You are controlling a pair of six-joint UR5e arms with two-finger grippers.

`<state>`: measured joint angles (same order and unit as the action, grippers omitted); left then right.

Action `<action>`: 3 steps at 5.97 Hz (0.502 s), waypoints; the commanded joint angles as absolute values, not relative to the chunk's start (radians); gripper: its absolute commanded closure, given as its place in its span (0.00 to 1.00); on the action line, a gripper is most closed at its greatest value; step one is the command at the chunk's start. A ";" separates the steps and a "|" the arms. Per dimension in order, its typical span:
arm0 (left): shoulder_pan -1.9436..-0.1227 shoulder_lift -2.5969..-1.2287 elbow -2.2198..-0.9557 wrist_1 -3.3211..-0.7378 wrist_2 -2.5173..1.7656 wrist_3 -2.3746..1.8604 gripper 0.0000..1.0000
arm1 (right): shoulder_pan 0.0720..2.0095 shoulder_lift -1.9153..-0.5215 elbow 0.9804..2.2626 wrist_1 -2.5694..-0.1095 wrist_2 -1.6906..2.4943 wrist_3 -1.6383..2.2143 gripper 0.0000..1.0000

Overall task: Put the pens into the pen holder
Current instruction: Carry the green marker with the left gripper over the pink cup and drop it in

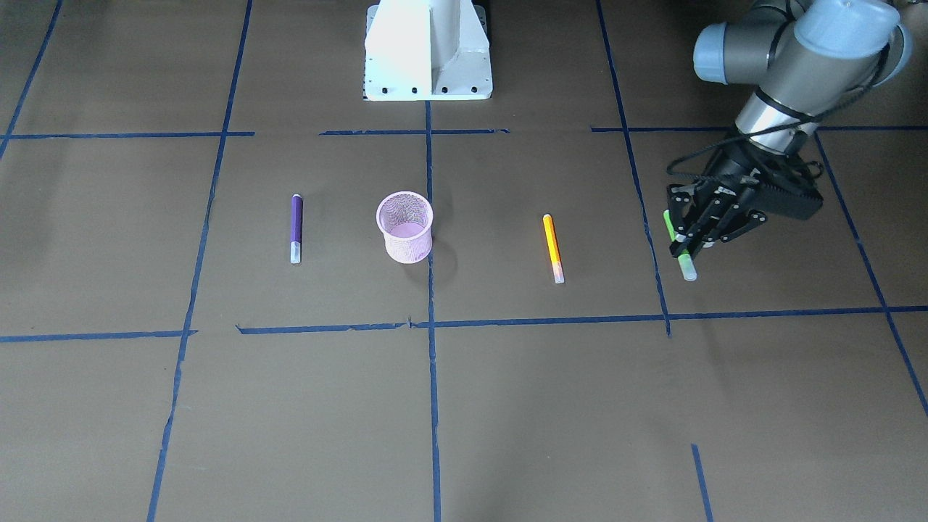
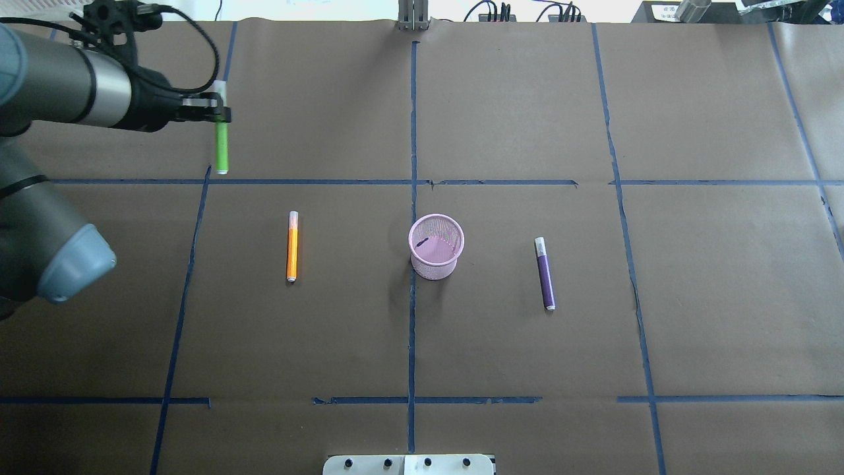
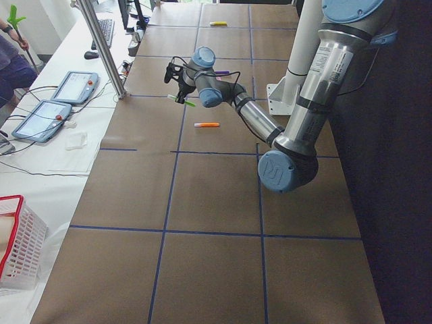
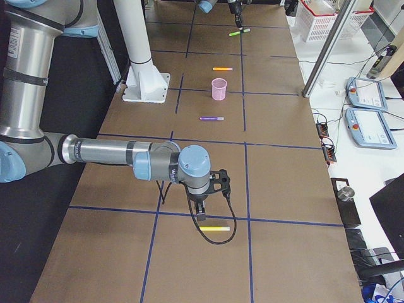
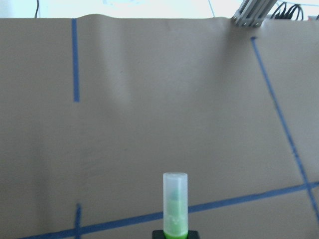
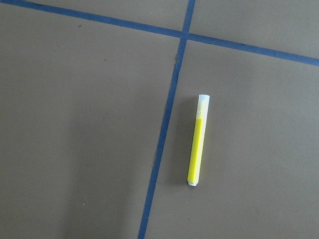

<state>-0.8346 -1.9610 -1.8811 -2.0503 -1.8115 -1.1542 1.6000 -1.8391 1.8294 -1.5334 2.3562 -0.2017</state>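
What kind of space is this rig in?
Most likely a robotics lab workcell: the table is papered brown and gridded with blue tape, teach pendants lie on a bench beside it, and a white robot pedestal stands at its edge.

Brown table [image 2: 725, 297] — pen holder [image 2: 435, 267], orange pen [image 2: 292, 246], purple pen [image 2: 544, 274], yellow pen [image 6: 197, 144]

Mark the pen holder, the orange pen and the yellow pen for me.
pen holder [image 2: 435, 269], overhead view, on its mesh wall.
orange pen [image 2: 292, 249], overhead view, middle of the barrel.
yellow pen [image 6: 197, 147], right wrist view, on the yellow barrel.
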 commanded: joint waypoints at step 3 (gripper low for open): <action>-0.454 -2.173 -1.867 -1.777 -1.185 -1.474 1.00 | 1.600 -1.839 1.825 -1.529 2.352 -0.199 0.00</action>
<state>-0.5675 -2.1279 -1.8774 -1.8465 -1.3624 -1.4275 1.5999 -1.8392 1.8273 -1.5295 2.3540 -0.1985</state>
